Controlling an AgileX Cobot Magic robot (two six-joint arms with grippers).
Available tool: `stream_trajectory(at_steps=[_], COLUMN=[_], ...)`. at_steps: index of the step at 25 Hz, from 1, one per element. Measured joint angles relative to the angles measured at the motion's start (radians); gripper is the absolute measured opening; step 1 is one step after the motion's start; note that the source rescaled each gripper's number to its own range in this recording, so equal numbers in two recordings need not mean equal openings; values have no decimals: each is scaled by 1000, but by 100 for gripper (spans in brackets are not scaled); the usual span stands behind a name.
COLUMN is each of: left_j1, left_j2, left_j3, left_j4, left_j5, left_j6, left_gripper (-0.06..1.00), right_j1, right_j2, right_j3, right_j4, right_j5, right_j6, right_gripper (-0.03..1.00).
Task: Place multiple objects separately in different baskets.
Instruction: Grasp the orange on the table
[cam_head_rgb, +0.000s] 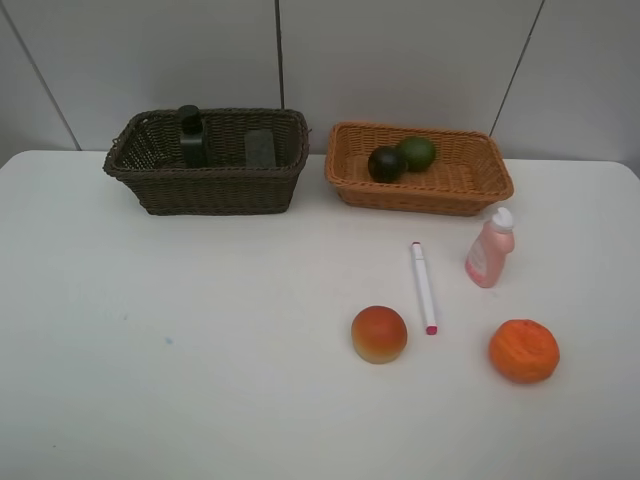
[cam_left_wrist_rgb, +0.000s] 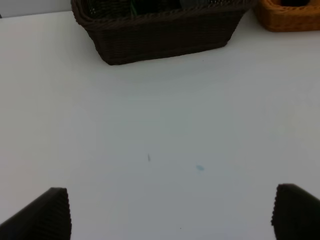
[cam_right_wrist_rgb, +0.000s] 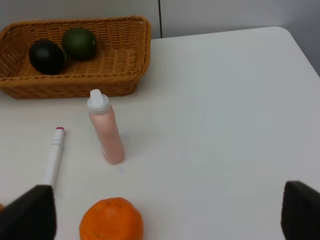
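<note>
Dark woven basket (cam_head_rgb: 215, 190): square pump bottle (cam_head_rgb: 192, 137), black eraser block (cam_head_rgb: 261, 148) inside. Tan wicker basket (cam_head_rgb: 420, 193): glossy mangosteen (cam_head_rgb: 386, 164), round green fruit (cam_head_rgb: 417, 153) inside. On smooth white bench (cam_head_rgb: 200, 330): peach (cam_head_rgb: 379, 334), slim marker (cam_head_rgb: 424, 287), upright pink bottle (cam_head_rgb: 489, 250), dimpled tangerine (cam_head_rgb: 523, 351). Left hand (cam_left_wrist_rgb: 172, 212), right hand (cam_right_wrist_rgb: 167, 215): spread wide, empty, above bench.

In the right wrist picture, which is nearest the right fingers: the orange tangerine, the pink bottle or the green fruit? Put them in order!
1. Orange round tangerine: on the table, just ahead of the right fingers.
2. Pink plastic bottle: standing upright beyond it.
3. Green round fruit: farthest, inside the light orange-tan wicker basket.
</note>
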Motion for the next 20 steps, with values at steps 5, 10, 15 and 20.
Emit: stream_trajectory(at_steps=[5, 10, 15, 20], left_j1=[0, 0, 0, 0], left_j2=[0, 0, 0, 0], left_j3=[0, 0, 0, 0], left_j4=[0, 0, 0, 0], left_j5=[0, 0, -1, -1], left_j6=[-1, -1, -1, -1], left_gripper=[98, 98, 98, 98], right_j1=[0, 0, 0, 0], right_j2=[4, 205, 574, 978], right_j3=[0, 0, -9, -18], right_j4=[0, -9, -25, 42], right_j5=[0, -1, -7, -23], right_j6=[0, 5, 21, -29], right_gripper=[100, 100, 100, 100])
